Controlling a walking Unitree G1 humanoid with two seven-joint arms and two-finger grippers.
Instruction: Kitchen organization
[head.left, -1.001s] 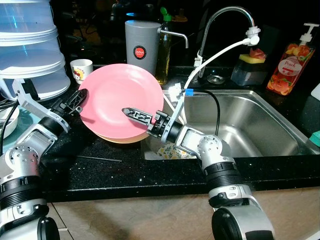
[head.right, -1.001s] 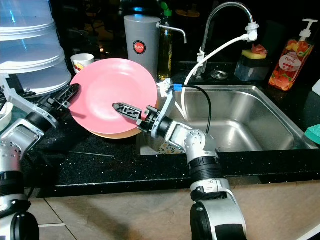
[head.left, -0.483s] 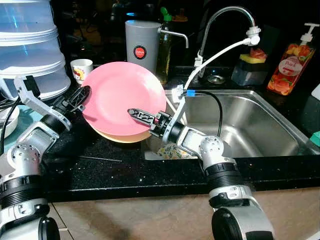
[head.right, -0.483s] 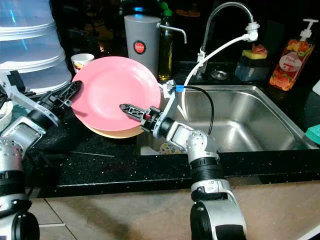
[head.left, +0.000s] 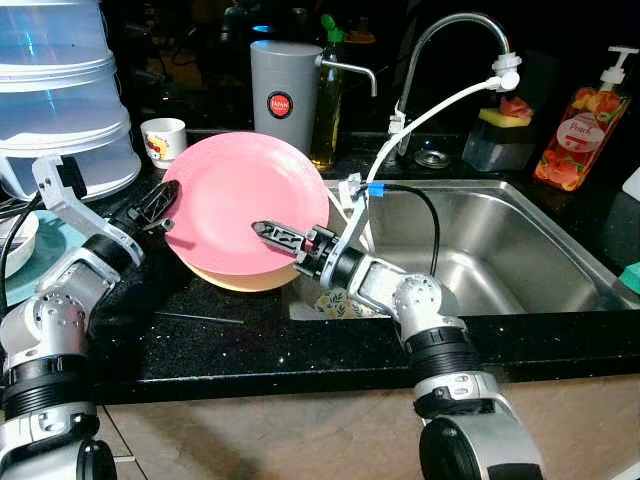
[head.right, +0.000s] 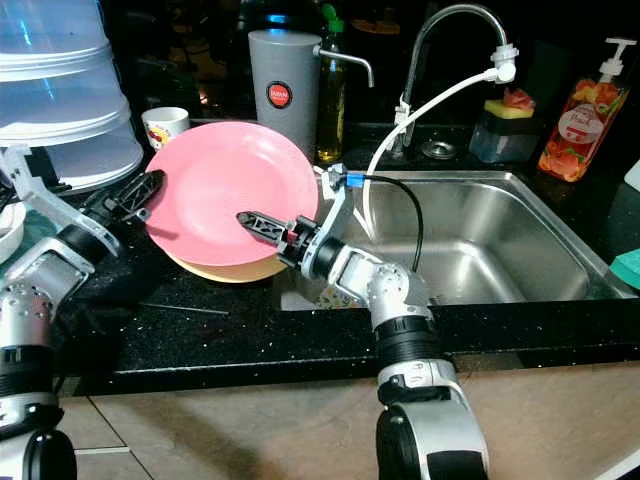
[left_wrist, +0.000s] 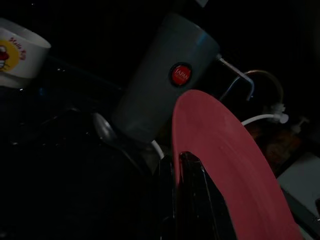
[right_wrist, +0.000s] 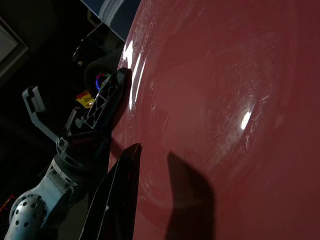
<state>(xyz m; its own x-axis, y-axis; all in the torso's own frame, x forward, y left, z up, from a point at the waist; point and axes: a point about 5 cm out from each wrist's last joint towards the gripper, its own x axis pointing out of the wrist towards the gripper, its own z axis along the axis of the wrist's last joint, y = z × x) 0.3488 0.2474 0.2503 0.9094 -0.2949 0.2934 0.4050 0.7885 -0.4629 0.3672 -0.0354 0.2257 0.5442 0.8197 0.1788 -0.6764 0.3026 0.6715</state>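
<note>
Two grippers: both are on one pink plate (head.left: 243, 205), which stands tilted up on edge over the black counter (head.left: 230, 335), just left of the sink (head.left: 500, 250).
Pink plate: its face is turned toward the camera; its lower rim sits over a pale yellow plate (head.left: 245, 281) that is held up behind it.
Left gripper (head.left: 160, 205): at the plate's 9 o'clock rim; in the left wrist view its black fingers (left_wrist: 192, 200) pinch that rim between them.
Right gripper (head.left: 272, 233): reaches in from 4 o'clock and lies across the plate's face below its centre; one finger (right_wrist: 117, 195) shows against the red surface in the right wrist view, but whether the pair is parted or clamped I cannot tell.
Behind the plate: a grey cylindrical canister (head.left: 285, 95) with a red round label at 12 o'clock, a small white printed cup (head.left: 163, 138) at 10 o'clock.
Far left: a stack of clear plastic containers (head.left: 60, 90).
Sink area: a curved tap (head.left: 450, 50) with a white hose (head.left: 430, 115) rises at the sink's back edge; a sponge holder (head.left: 498, 135) and an orange soap pump bottle (head.left: 580, 125) stand at 1 to 2 o'clock of the basin.
Sink's left edge: a patterned cloth (head.left: 335, 303) lies under the right forearm.
</note>
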